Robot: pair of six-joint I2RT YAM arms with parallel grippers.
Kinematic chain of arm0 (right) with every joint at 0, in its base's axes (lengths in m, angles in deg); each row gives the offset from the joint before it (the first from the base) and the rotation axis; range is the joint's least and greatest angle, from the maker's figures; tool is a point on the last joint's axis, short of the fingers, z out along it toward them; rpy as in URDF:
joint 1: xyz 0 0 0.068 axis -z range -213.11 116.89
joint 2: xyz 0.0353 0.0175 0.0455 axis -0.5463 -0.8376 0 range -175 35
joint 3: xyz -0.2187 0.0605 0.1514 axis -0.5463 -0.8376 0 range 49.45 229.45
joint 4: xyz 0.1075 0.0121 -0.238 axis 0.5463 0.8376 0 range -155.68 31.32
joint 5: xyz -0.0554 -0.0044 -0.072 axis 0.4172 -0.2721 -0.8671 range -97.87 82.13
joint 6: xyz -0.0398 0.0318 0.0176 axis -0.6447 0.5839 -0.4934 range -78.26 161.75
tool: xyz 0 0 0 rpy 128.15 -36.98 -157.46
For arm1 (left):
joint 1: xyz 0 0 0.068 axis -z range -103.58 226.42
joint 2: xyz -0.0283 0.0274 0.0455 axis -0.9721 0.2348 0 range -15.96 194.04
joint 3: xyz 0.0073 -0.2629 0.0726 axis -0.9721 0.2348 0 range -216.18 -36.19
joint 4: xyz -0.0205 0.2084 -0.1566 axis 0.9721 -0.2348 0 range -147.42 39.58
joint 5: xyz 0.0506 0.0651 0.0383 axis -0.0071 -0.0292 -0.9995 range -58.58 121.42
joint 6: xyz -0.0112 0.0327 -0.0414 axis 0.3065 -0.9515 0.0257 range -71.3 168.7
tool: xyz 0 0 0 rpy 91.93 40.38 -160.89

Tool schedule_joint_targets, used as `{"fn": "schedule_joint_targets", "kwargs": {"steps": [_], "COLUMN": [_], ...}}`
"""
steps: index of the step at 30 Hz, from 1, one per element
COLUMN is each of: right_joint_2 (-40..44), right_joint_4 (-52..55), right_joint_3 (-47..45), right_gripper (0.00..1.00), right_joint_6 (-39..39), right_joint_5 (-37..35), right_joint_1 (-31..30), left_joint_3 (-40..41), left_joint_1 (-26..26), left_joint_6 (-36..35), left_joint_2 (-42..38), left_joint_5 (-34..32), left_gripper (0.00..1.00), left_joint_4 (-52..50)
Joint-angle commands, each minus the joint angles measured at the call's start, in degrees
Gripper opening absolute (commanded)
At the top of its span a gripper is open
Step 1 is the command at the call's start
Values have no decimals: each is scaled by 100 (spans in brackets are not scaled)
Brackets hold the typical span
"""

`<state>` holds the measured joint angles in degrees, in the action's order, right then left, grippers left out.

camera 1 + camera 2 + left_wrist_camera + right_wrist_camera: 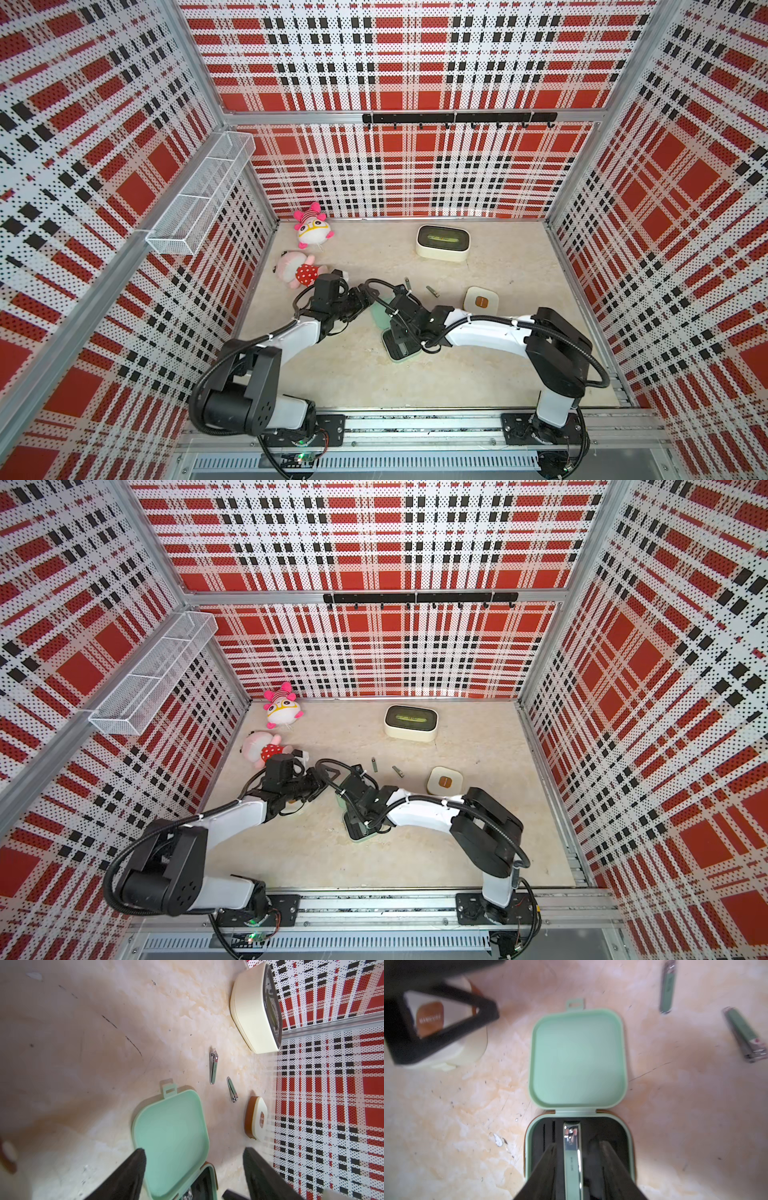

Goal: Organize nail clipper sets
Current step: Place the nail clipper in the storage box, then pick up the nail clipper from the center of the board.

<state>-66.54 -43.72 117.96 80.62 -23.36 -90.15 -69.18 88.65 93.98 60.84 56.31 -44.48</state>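
Note:
The mint green case point(578, 1057) lies open mid-table, lid flat point(379, 314) and black insert up. One silver clipper point(572, 1155) rests in the insert. My right gripper point(578, 1147) is open, a finger on either side of that clipper. My left gripper point(193, 1150) hangs open above the lid's edge, holding nothing. One finger point(446, 1022) of it hovers near a shut cream case point(452, 1049). A second shut cream case point(481, 302) sits to the right. Two loose clippers point(408, 284) point(433, 291) lie beyond the mint case.
A larger cream box point(442, 243) with a dark window stands at the back. Two pink plush toys point(312, 228) point(299, 270) lie at the back left, close to the left arm. A wire basket point(199, 195) hangs on the left wall, a hook rail point(457, 118) on the back wall.

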Motion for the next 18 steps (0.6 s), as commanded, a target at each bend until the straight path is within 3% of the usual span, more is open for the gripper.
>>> {"fn": "schedule_joint_targets", "kwargs": {"steps": [1, 5, 12, 18], "right_joint_2": [347, 266, -672, -1668], "right_joint_4": [291, 318, 495, 746], "right_joint_3": [-113, -95, 917, 2067], "right_gripper": [46, 52, 61, 61], "right_joint_6": [-137, -289, -668, -919], "right_joint_5": [-253, -106, -24, 107], "right_joint_1": [515, 1062, 1312, 1335], "left_joint_3": [174, 472, 1051, 1200], "left_joint_1": [0, 382, 1222, 1251], "left_joint_6": [-280, -120, 596, 698], "left_joint_2": [-631, -1361, -2022, -2167], "left_joint_5": [-398, -772, -1307, -1285], "left_gripper": [79, 81, 82, 82], "left_joint_4": [-636, -958, -768, -722]}}
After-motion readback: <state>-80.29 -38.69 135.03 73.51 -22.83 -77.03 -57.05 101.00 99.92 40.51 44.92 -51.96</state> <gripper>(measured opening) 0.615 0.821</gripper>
